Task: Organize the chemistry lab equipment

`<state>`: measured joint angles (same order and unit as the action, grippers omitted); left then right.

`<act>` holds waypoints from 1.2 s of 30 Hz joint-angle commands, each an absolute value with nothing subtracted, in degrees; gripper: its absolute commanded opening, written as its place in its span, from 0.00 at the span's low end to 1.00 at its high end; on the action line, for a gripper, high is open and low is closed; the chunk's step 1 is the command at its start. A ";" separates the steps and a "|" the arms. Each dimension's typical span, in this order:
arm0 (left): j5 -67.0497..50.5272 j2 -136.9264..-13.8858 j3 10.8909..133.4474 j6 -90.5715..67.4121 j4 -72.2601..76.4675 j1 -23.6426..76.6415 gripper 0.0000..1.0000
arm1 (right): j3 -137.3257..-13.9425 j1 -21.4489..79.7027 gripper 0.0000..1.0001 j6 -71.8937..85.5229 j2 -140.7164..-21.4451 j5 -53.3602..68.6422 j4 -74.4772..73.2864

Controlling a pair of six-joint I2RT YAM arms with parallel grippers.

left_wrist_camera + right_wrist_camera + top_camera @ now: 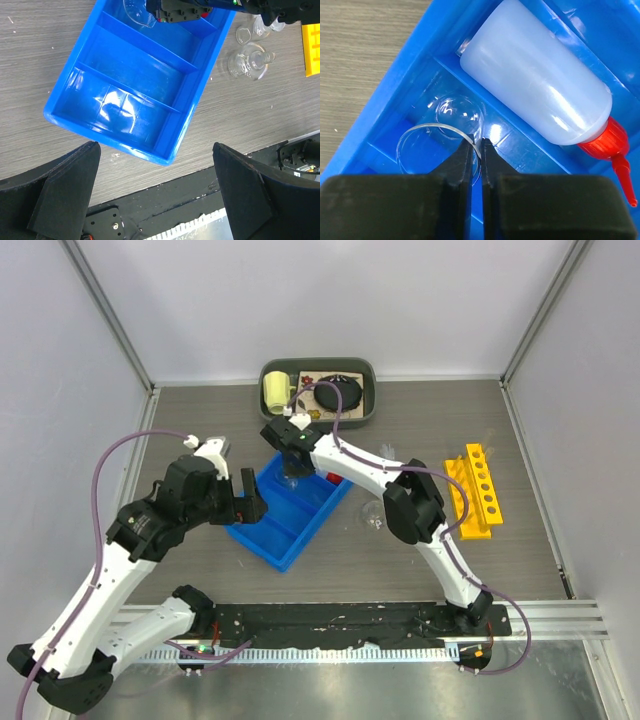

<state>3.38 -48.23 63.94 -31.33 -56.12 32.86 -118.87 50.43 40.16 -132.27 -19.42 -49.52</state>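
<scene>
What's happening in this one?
The right gripper pinches the rim of a small glass beaker inside a compartment of the blue tray, next to the squeeze bottle lying in the neighbouring compartment. The left gripper hovers open beside the tray. More glassware sits on the table, not yet put away.

No readable text, label, brand or number shows in any view.
</scene>
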 commanded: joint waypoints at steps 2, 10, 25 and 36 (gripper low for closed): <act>2.64 -47.11 64.16 -31.38 -54.58 32.52 1.00 | -121.91 50.19 0.26 43.15 -130.70 -20.13 -47.55; 2.11 -46.41 63.72 -32.34 -54.58 32.52 1.00 | -123.04 50.80 0.61 42.98 -127.71 -21.62 -48.60; 1.14 -45.88 62.23 -33.57 -54.05 32.52 1.00 | -105.40 53.79 0.69 40.96 -102.59 -34.70 -55.46; 0.88 -45.79 60.91 -34.10 -53.00 32.52 1.00 | -75.96 45.81 0.86 42.63 -81.14 -37.62 -53.62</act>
<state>1.85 -46.35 61.89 -33.21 -55.90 32.86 -82.32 49.80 41.85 -85.60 -35.79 -55.42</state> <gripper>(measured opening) 0.996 0.853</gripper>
